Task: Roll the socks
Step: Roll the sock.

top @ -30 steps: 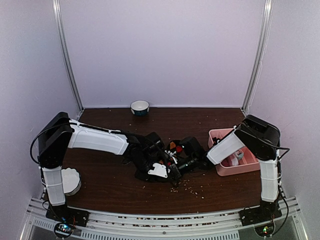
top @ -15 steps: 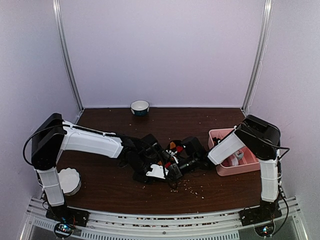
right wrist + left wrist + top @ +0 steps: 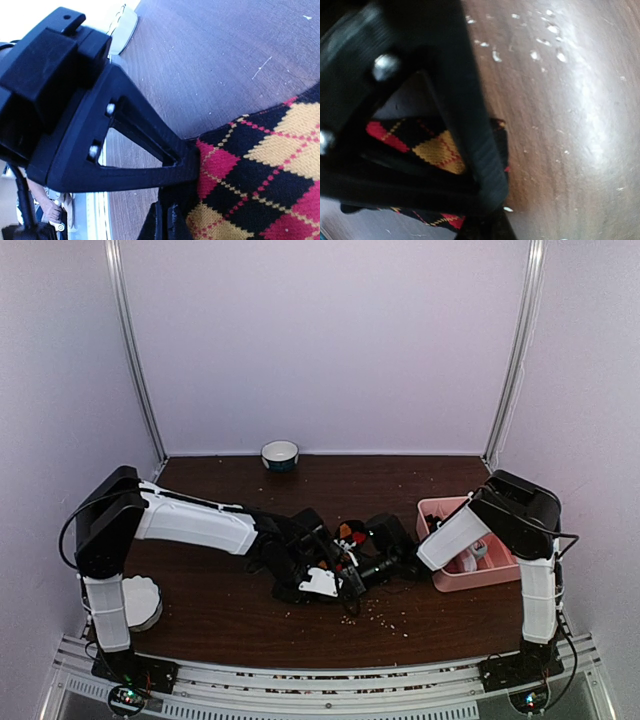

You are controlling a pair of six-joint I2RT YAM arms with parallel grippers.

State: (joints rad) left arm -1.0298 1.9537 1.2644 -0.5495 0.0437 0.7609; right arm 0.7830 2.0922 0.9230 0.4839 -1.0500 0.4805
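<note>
The black sock with red, orange and yellow argyle diamonds (image 3: 347, 534) lies bunched at the middle of the brown table, between both grippers. My left gripper (image 3: 333, 575) comes in from the left, and its jaws are shut on the sock (image 3: 437, 150); one black finger crosses the fabric down to the tips (image 3: 490, 212). My right gripper (image 3: 368, 566) comes in from the right. It is shut on the edge of the same sock (image 3: 260, 170), pinching it at the fingertips (image 3: 176, 202). Both arms hide most of the sock from above.
A pink bin (image 3: 440, 508) stands at the right under the right arm, with a pale bundle (image 3: 470, 558) inside. A small bowl (image 3: 280, 455) sits at the back wall. A white dish (image 3: 142, 602) is at the near left. Crumbs (image 3: 385, 618) dot the table.
The left gripper has closed onto the argyle sock. The left arm swung slightly left and then back. The right arm and its grip have not moved.
</note>
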